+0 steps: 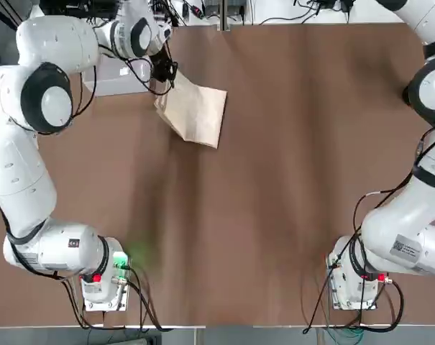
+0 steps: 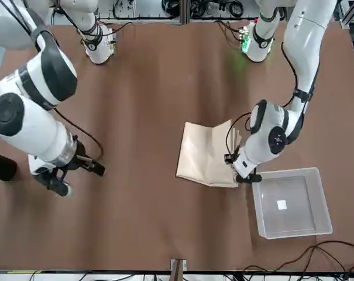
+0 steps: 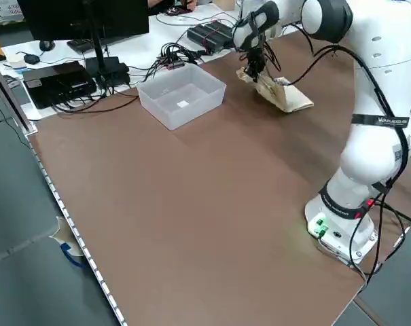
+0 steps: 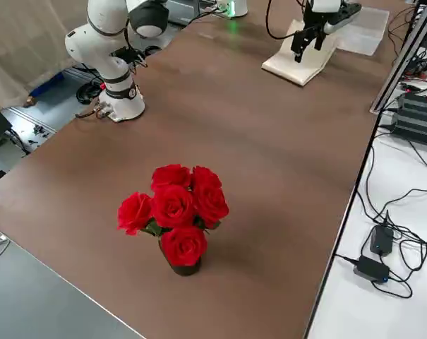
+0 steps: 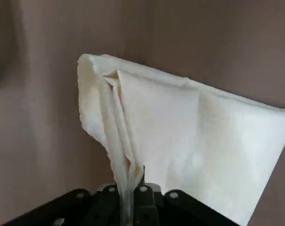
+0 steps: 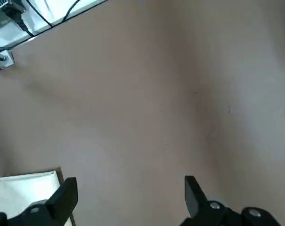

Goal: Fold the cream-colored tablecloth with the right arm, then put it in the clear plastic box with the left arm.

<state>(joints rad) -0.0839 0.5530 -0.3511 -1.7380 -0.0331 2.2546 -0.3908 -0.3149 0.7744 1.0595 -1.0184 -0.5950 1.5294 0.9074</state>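
Table point(image 1: 275, 180): brown top, carries everything below; the clear plastic box serves as the landmark.
Left arm point(image 1: 30, 144): reaches across the table toward the box, wrist just beside the box's near wall.
Right arm point(image 2: 36, 111): well apart from the box, over bare table at the opposite side.
Cream-colored tablecloth point(image 2: 203, 153): folded into a layered rectangle, just beside the box on the side toward the table's middle. The edge nearest the box is lifted off the table; the far edge rests on the brown top.
Clear plastic box point(image 2: 294, 202): upright near the table's far edge, holds only a small white sticker point(image 2: 281, 204) on its floor.
Roses point(image 4: 174, 212): red bunch in a dark pot, well apart from the box, at the table's other end.
Left gripper point(image 2: 244, 174): fingers pinched tight on the tablecloth's raised edge, between cloth and box.
Right gripper point(image 6: 128, 195): fingers spread wide, nothing between them, well apart from the box.
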